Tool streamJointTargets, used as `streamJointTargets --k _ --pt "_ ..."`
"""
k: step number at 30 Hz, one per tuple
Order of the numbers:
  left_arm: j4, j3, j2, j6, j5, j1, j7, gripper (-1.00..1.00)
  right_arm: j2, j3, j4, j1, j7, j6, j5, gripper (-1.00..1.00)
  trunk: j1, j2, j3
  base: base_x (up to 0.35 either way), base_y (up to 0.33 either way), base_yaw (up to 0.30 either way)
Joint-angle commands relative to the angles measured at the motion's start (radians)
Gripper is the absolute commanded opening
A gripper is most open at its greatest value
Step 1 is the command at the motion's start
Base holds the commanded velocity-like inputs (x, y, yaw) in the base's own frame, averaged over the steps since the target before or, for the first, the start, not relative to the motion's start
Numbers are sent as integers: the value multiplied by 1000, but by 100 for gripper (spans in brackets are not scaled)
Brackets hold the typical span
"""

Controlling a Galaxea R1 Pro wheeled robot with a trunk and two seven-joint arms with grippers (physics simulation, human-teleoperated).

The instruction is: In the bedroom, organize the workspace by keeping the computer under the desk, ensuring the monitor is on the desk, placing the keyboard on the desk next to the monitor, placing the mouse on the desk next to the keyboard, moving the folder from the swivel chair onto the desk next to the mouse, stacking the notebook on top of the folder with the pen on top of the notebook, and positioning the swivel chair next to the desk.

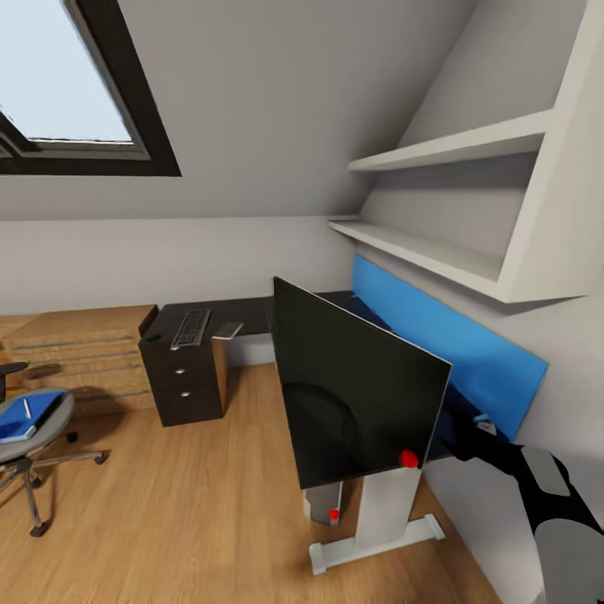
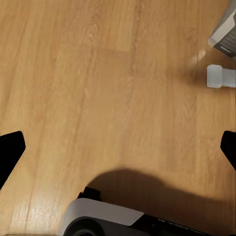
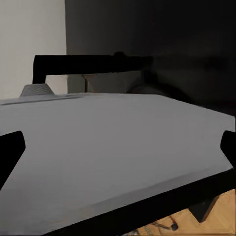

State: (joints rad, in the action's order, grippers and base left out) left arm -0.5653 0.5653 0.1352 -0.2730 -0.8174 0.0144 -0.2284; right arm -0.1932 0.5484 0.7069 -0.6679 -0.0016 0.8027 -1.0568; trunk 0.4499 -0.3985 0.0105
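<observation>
nearest, the right gripper [image 3: 118, 147] reaches behind the monitor [image 1: 356, 390] on the desk [image 1: 243, 312], fingers spread wide over its pale back. left gripper [image 2: 118, 147] hangs wide open over wooden floor [image 2: 98, 73]. folder [image 1: 27, 415] lies on the swivel chair [image 1: 33, 436].

The monitor [image 1: 356, 394] stands tilted at the near end of the worktop [image 1: 243, 315], the computer [image 1: 323, 506] on the floor beneath. The keyboard [image 1: 191, 327] lies at the far end. The folder [image 1: 25, 417] rests on the swivel chair [image 1: 33, 445].
</observation>
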Motion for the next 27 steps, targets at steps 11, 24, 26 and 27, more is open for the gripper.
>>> streamJointTargets --k 11,24,26,27 --pt "-1 8 1 -5 -6 1 -7 100 4 -3 4 -1 3 0 14 100 0 -2 1 -127 112 0" --pt "-1 8 1 -5 -6 1 -6 100 4 -4 2 -1 5 -46 16 100 0 -2 1 80 -127 0" --pt "0 8 1 -5 -6 1 -6 100 4 -4 1 -1 5 -58 16 100 0 -2 1 135 -151 0" --pt "-1 9 1 -5 -6 1 -6 100 4 -4 0 -1 5 -65 15 100 0 -2 1 77 -86 0"
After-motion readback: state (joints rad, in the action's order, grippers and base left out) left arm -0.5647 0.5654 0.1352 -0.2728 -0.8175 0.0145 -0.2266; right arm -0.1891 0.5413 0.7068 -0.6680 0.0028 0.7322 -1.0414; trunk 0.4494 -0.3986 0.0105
